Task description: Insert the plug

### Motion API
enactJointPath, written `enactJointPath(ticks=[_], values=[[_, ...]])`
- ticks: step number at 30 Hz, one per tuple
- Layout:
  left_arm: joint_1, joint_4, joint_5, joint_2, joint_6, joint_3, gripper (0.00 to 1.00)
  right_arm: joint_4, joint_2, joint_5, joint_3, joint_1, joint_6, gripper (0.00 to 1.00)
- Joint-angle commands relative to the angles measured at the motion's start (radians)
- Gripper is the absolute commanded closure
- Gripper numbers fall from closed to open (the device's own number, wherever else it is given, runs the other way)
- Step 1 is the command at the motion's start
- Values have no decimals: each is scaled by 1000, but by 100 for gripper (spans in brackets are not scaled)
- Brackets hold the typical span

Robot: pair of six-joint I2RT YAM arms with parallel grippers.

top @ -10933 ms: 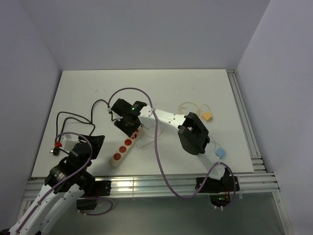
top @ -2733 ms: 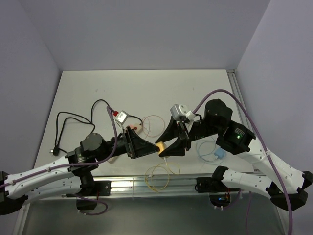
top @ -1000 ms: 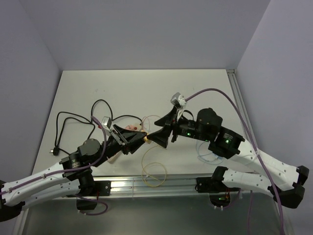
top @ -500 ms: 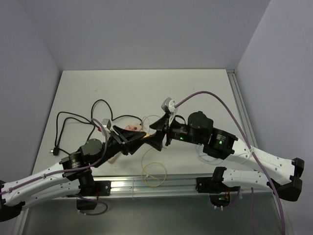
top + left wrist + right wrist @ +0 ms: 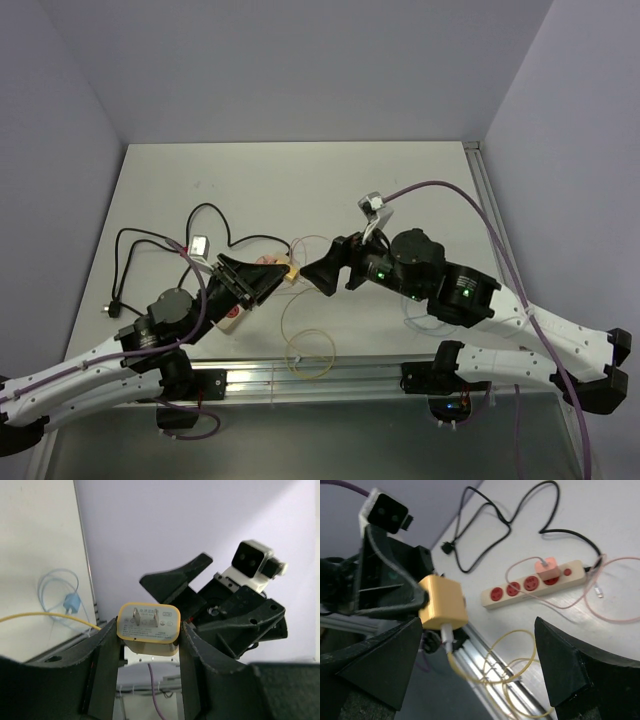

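Overhead, we see the left gripper (image 5: 270,279) clamped on the yellow plug (image 5: 287,271), which it holds above the table. The right gripper (image 5: 312,273) is just beside the plug with its jaws apart and nothing between them. The plug's yellow cable (image 5: 310,350) hangs down and coils near the table's front edge.

From the left wrist, the plug sits squarely between both fingers (image 5: 107,666), and its two prongs face this camera.

From the right wrist, the fingers (image 5: 379,666) stand wide with the plug between and beyond them, untouched. The power strip (image 5: 570,575) lies on the table well apart from it. A pink plug (image 5: 547,568) fills one socket and three red sockets (image 5: 513,588) are free.

We judge this the step of getting the plug held right. The prongs seem to point back at the left wrist, so the next move likely calls for turning them toward a free socket, perhaps with the right gripper taking hold.
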Motion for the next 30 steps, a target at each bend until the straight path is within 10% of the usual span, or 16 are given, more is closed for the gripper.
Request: enactJointPath(ticks=[1,9,30], values=[[-2,76,-106,-22,131,13,100,57,-63,-48,10,3,129,0],[-2,95,-189,20,42,16,100,350,-84,-114,-135,6,441,7],[-2,55,-180,-35,59,-5,100,236,-90,-59,-125,10,311,15]])
